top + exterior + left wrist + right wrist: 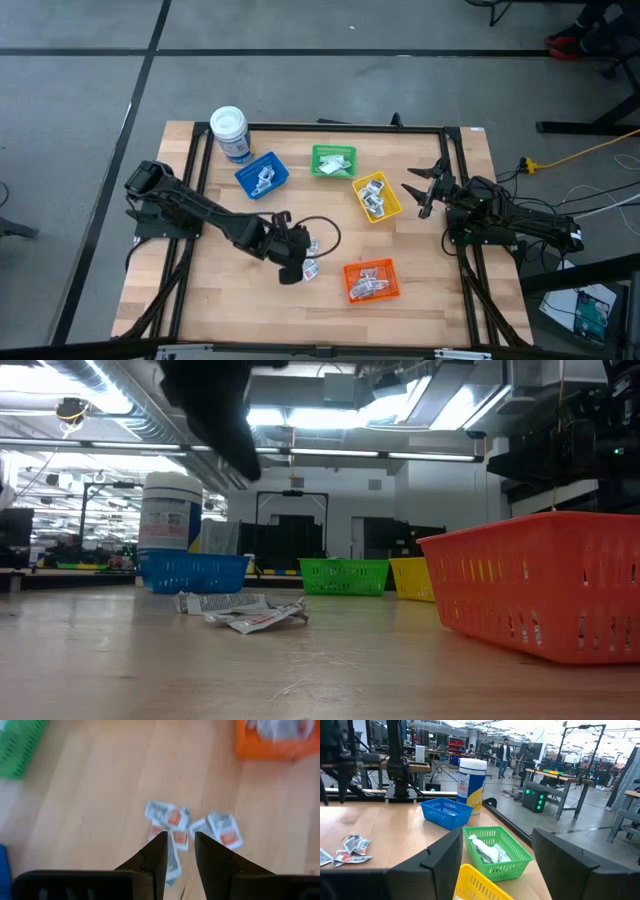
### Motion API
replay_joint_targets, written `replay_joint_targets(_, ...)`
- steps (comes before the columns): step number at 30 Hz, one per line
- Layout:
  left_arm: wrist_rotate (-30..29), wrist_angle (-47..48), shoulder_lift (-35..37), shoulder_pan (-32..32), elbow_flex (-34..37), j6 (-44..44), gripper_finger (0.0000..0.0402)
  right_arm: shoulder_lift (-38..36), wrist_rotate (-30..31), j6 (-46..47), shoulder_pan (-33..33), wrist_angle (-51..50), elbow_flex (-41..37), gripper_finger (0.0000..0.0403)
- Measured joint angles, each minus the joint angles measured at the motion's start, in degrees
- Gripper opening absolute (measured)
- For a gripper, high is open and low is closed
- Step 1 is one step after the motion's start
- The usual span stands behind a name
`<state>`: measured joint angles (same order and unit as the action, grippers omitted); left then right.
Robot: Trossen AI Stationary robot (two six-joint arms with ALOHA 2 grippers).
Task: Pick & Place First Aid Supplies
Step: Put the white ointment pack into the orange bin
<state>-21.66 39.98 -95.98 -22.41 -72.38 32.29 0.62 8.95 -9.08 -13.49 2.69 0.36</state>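
Note:
A small heap of flat white and silvery packets with red marks (312, 262) lies on the wooden table, left of the orange bin (371, 280). They also show in the low view as packets (243, 610) and in the left wrist view as packets (172, 820). My left gripper (298, 264) hangs over the heap, open by a narrow gap (180, 840), with nothing between its fingers. In the low view the left arm (215, 410) stays well above the table. My right gripper (422, 190) waits open near the table's right side, beside the yellow bin (376, 196).
Blue bin (262, 176), green bin (333, 161), yellow bin and orange bin each hold some packets. A white-lidded jar with a blue label (230, 133) stands at the far left corner. A black frame (330, 126) borders the table. Bare wood lies in front of the heap.

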Motion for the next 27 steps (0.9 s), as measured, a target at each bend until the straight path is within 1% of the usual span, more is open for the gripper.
replay_joint_targets(5, 0.7, 0.4, -3.8, -2.0, 0.0, -2.1, 0.0091, 0.0, 0.0, 0.0, 0.0, 0.0, 0.0, 0.0236)
replay_joint_targets(10, -0.9, 0.8, -6.6, -4.7, 0.1, -2.6, 0.0091, 0.0, 0.0, 0.0, 0.0, 0.0, 0.0, 0.0236)
replay_joint_targets(14, -2.0, -2.3, -7.2, -5.2, 3.0, -3.4, 0.0098, 0.0, 0.0, 0.0, 0.0, 0.0, 0.0, 0.0236)
replay_joint_targets(16, -1.4, -4.2, -7.2, -4.8, 5.2, -4.5, 0.0106, 0.0, 0.0, 0.0, 0.0, 0.0, 0.0, 0.0236)
replay_joint_targets(20, 2.6, -8.2, -7.2, -3.4, 8.8, -5.0, 0.013, 0.0, 0.0, 0.0, 0.0, 0.0, 0.0, 0.0236)
replay_joint_targets(23, 4.4, -10.1, -7.2, -2.1, 10.0, -5.0, 0.0153, 0.0, 0.0, 0.0, 0.0, 0.0, 0.0, 0.0236)
replay_joint_targets(27, 4.9, -10.3, -7.2, 0.5, 10.3, -4.9, 0.0178, 0.0, 0.0, 0.0, 0.0, 0.0, 0.0, 0.0236)
